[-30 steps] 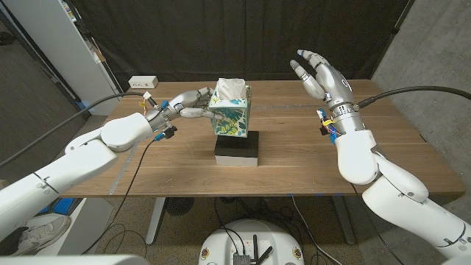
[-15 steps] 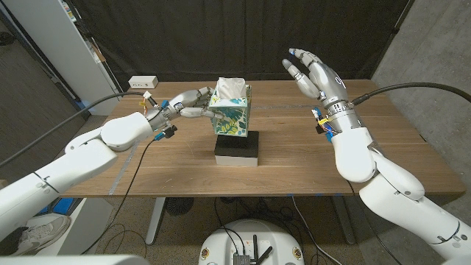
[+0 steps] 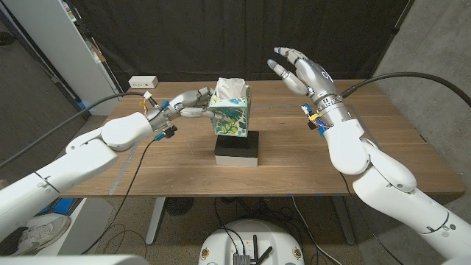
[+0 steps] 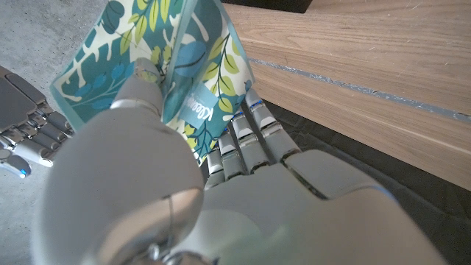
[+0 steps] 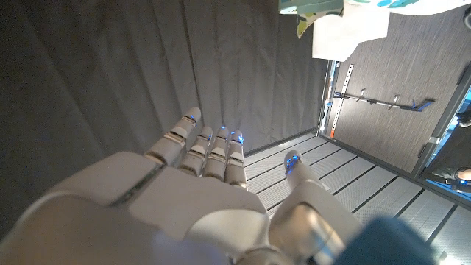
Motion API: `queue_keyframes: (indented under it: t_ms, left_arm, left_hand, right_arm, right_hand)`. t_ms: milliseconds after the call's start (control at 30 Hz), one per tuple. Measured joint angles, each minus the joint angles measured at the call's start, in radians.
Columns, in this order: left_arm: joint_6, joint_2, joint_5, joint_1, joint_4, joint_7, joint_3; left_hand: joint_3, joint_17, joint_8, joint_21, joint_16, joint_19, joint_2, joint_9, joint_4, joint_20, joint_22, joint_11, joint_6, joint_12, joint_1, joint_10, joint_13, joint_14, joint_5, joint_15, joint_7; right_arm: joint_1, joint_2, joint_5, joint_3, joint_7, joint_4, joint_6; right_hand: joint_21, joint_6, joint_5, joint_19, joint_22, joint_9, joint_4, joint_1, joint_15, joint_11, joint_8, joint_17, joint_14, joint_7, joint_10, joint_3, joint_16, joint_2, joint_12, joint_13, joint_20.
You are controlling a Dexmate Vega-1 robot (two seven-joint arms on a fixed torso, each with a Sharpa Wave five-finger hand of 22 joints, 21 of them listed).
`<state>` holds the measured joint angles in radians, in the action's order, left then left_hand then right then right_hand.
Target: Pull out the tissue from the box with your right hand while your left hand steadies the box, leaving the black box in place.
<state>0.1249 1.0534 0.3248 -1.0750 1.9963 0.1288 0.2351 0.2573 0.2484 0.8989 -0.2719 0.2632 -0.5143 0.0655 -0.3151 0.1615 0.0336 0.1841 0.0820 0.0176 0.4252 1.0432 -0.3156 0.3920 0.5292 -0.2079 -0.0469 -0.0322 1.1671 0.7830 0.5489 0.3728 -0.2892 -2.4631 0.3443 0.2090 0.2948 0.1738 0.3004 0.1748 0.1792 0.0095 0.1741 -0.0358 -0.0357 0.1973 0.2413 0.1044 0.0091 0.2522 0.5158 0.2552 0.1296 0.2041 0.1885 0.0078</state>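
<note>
Head view: left hand grips the tissue box above the black box; right hand hovers open, empty, right of it.

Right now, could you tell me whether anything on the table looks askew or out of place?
Nothing looks damaged or spilled. The tissue box is turned at an angle above the black box, held by the left robot hand; the right robot hand is open above the table.

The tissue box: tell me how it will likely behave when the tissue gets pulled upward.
The tissue box looks like thin printed card, so probably light and apt to lift or tip with the pull. It is held up above a small black box, not resting on it, which may add to that. The left hand holding its side should steady it.
</note>
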Motion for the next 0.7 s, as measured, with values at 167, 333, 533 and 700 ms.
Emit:
queue_keyframes:
  t_ms: [167, 333, 533, 700]
  left_arm:
    - [0.000, -0.002, 0.000, 0.005, -0.004, 0.002, 0.005]
    - [0.002, -0.003, 0.000, 0.009, -0.007, 0.006, 0.008]
    - [0.003, -0.004, 0.000, 0.010, -0.008, 0.008, 0.010]
    - [0.003, -0.003, 0.000, 0.010, -0.006, 0.008, 0.010]
  left_hand:
    - [0.000, 0.001, 0.000, 0.000, -0.001, 0.000, 0.001, 0.000, 0.000, 0.000, 0.000, 0.000, 0.000, 0.000, -0.001, 0.000, 0.000, 0.000, 0.000, 0.000, 0.000]
    - [0.000, 0.001, 0.000, 0.000, -0.002, 0.000, 0.001, 0.000, 0.000, 0.000, 0.000, 0.000, 0.000, 0.000, -0.001, 0.000, 0.005, 0.002, 0.000, -0.002, 0.000]
    - [0.000, 0.002, 0.000, 0.002, -0.003, 0.000, 0.001, 0.000, 0.000, 0.000, 0.000, 0.000, 0.000, 0.000, -0.001, 0.000, 0.005, 0.002, -0.004, -0.002, 0.000]
    - [0.001, 0.004, 0.004, 0.002, -0.005, 0.000, 0.001, 0.000, -0.002, 0.000, 0.000, 0.000, 0.000, 0.000, -0.001, 0.000, 0.005, 0.002, -0.004, -0.002, 0.000]
  right_arm:
    - [-0.037, -0.011, 0.026, 0.033, 0.042, -0.001, 0.027]
    - [-0.054, -0.015, 0.043, 0.047, 0.077, -0.002, 0.048]
    - [-0.089, -0.022, 0.062, 0.075, 0.122, -0.004, 0.071]
    - [-0.121, -0.026, 0.075, 0.100, 0.154, -0.004, 0.080]
  right_hand:
    - [0.000, 0.004, 0.000, -0.002, 0.000, 0.000, 0.000, -0.010, 0.000, 0.000, 0.000, 0.000, 0.000, -0.004, 0.000, 0.000, 0.000, 0.010, 0.000, 0.000, 0.002]
    - [0.000, 0.007, 0.000, -0.002, 0.000, 0.000, -0.004, -0.009, 0.000, 0.000, 0.000, 0.000, 0.000, -0.007, 0.000, -0.004, 0.000, 0.009, 0.000, 0.002, 0.002]
    - [0.000, 0.014, 0.000, -0.005, 0.000, 0.000, -0.008, -0.009, 0.000, 0.000, 0.000, 0.000, 0.000, -0.004, 0.000, -0.008, 0.000, 0.009, 0.000, 0.005, 0.005]
    - [0.000, 0.018, 0.000, -0.005, 0.000, 0.000, -0.008, -0.009, 0.000, 0.000, 0.000, 0.000, 0.000, -0.007, 0.000, -0.008, -0.004, 0.009, 0.000, 0.005, 0.005]
